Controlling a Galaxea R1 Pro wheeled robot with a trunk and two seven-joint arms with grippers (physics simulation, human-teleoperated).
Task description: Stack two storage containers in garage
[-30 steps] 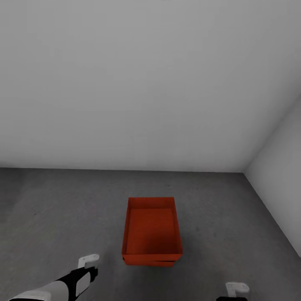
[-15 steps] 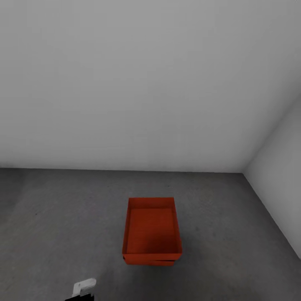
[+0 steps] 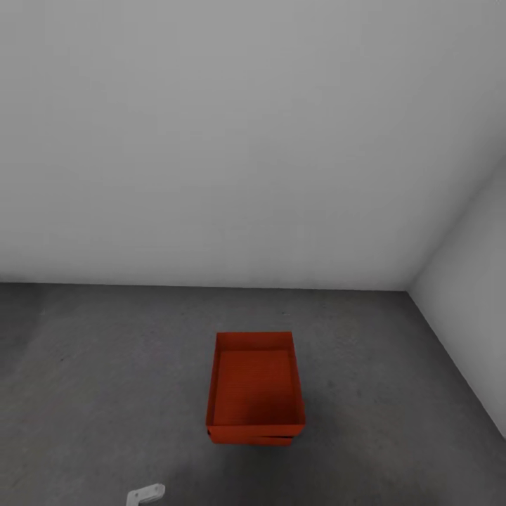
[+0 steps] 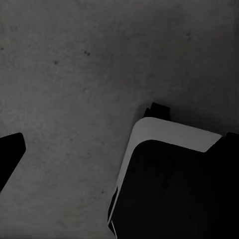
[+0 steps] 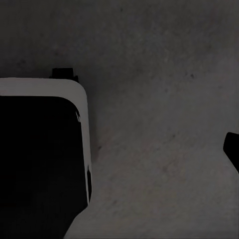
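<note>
Both orange-red boxes are in the garage, one sitting on the other: the upper box (image 3: 256,379) is open side up, and only a thin strip of the lower box (image 3: 251,441) peeks out under its near edge, so the stack sits slightly skewed, not flush. The stack rests on the dark grey floor (image 3: 105,365), long axis running away from the robot toward the white back wall (image 3: 211,140), roughly centred ahead. A side wall (image 3: 478,309) closes the corner to the right, well apart from the stack. Of the left claw (image 3: 146,494), just a white fingertip shows at the bottom edge of the head view, nearer the robot than the stack and off to its left, apart from it. Left wrist view looks down on bare floor past the robot's own white-and-black base (image 4: 169,174), with a dark finger (image 4: 9,154) at one edge; can't tell from that how wide the claw is. Right wrist view is the same story: floor, base, one dark finger (image 5: 233,149) at the edge; width can't be told either. Neither wrist view has a box between the fingers. My read: stacking looks done, nothing blocks the stack, and the left arm is the nearer one if the skew needs a nudge.
</note>
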